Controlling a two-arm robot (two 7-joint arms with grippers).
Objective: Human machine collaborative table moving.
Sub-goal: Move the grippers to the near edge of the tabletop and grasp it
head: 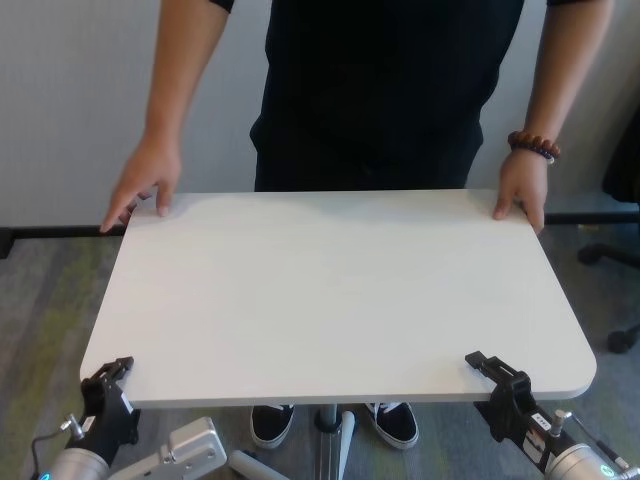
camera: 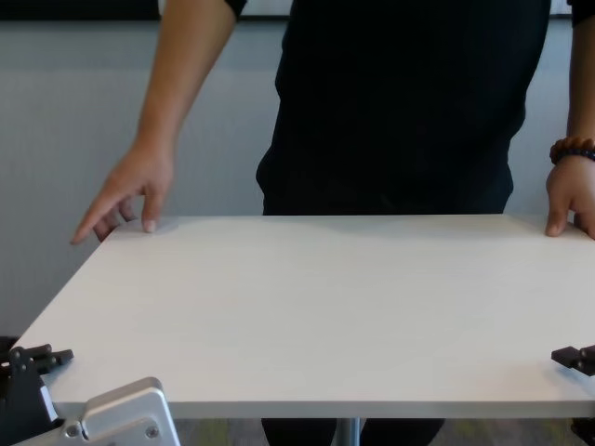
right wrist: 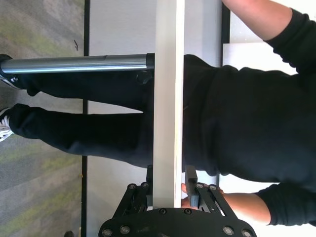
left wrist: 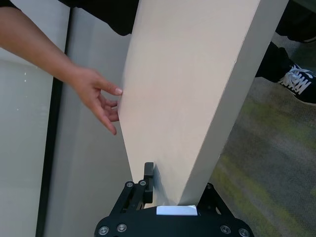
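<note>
Presently the left gripper is clamped on the near left corner of the white table. The person's hands rest lightly at the far edge, fingers seemingly not yet curled under. The right gripper is pinched shut on the near right corner. Risk: uneven lifting tilts the top, so the thin edge slips from either clamp.

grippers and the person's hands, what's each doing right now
Left gripper: shut on the table edge.
Right gripper: shut on the table edge.
Human's hands: resting open on the far corners.
</note>
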